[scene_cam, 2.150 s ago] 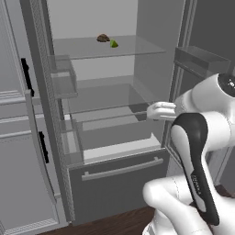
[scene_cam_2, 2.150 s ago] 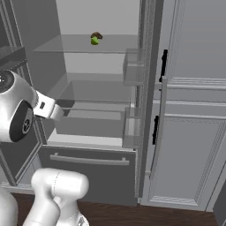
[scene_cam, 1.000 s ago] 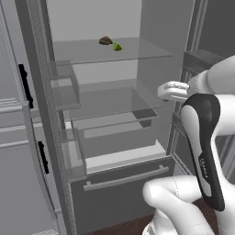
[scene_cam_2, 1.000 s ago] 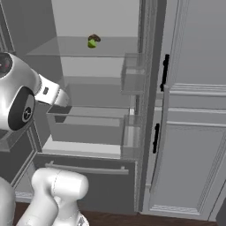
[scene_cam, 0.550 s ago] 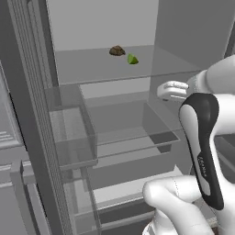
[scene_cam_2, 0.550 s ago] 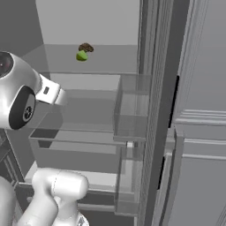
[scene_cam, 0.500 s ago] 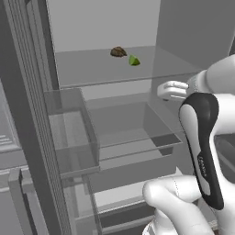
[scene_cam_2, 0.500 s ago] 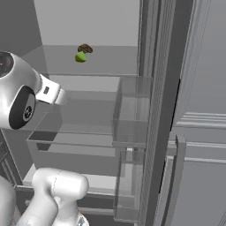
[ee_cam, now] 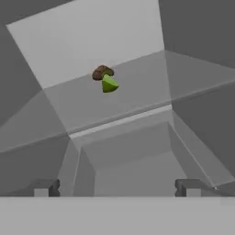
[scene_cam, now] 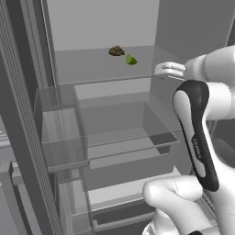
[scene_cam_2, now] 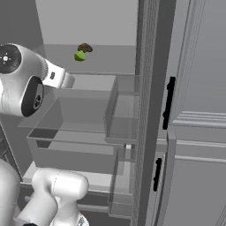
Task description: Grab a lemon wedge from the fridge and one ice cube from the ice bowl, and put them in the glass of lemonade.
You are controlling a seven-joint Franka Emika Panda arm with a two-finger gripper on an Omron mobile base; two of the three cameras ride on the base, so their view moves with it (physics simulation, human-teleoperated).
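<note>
Left base view: the fridge [scene_cam: 59, 137] stands open, pale grey inside with clear shelves and clear bins. The lemon wedge [scene_cam: 131, 59] lies on the upper glass shelf [scene_cam: 92, 78], toward its far side, just right of a small brown lump [scene_cam: 116, 51] that it touches or nearly touches. The white hand reaches in from the right at about shelf height, well short of the wedge.

Right base view: the wedge [scene_cam_2: 80, 55] sits just below and left of the brown lump [scene_cam_2: 84, 47], far back on the same shelf, with the arm's big white joint at the near left.

Hand view: the gripper [ee_cam: 117, 187] has its two dark fingertips [ee_cam: 45, 187] spread as wide as they go, with nothing between them. The wedge [ee_cam: 109, 84] lies ahead, slightly left of centre, pointed end to the right, the brown lump [ee_cam: 102, 72] tight against its far left side.

Judging by its look, the wedge should be very light, soft and wet, so likely slippery on glass and easy to crush or flick away. Its slanted faces could squeeze it out of the pads; a gentle pinch across the thick middle, approached from the near right side away from the lump, looks safest.
</note>
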